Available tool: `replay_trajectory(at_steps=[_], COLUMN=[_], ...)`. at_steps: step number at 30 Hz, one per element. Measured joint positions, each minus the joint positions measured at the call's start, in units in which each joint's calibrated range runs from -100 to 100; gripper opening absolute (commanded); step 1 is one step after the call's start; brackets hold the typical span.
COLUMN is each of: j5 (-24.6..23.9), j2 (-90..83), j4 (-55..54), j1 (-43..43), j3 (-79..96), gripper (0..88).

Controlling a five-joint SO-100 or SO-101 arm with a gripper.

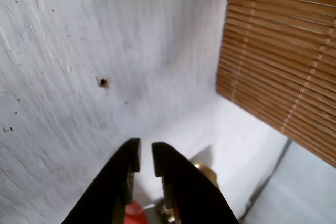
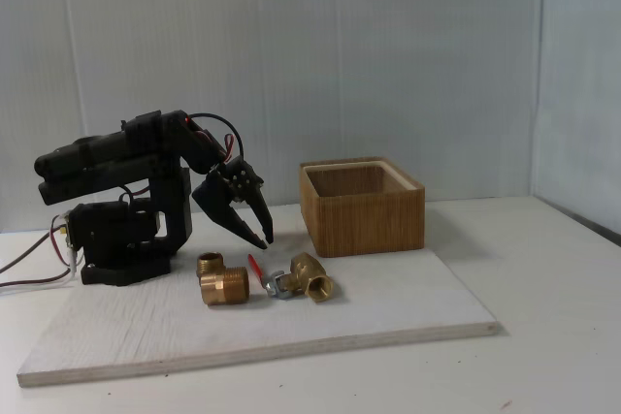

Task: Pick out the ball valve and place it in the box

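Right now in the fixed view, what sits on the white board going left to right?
Black robot arm base → brass threaded elbow fitting → brass ball valve with thin red lever handle → square light-brown ribbed wooden box. The black pincer hangs above the board, between the elbow and the valve body.
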Motion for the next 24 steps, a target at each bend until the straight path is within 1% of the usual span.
replay_trajectory(at_steps=[22,24], j5=[-0.05,-0.05], j2=[0.00,0.00], j4=[0.00,-1.38], j1=[0.00,-0.07], j3=[0.00,0.00], gripper=[0.9,0.9])
